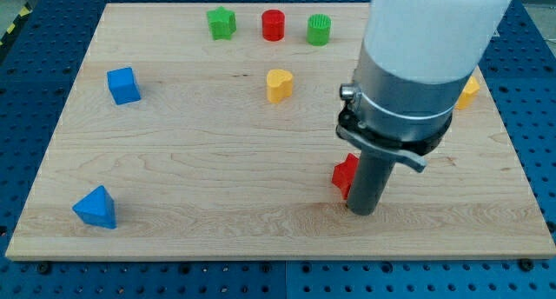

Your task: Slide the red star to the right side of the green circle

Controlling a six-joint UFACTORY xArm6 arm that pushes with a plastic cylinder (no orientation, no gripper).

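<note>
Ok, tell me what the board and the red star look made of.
The board: pale wood, matte, judging by its grain lines. The red star, partly hidden behind my tip: probably plastic, going by its uniform saturated colour and smooth, faintly shiny faces.

A robotics laboratory bench is shown, not a home or a shop. A pale wooden board is laid on a blue metal plate that is drilled with a regular grid of small holes, as is used for fixing test equipment. This plate is seen on all sides of the board. A strip of yellow and black hazard tape is seen beyond the board's upper left corner. Above the board's right part a thick white and grey machine arm is held. Small plastic blocks in plain colours, for example a blue cube, are spread on the board.
</note>
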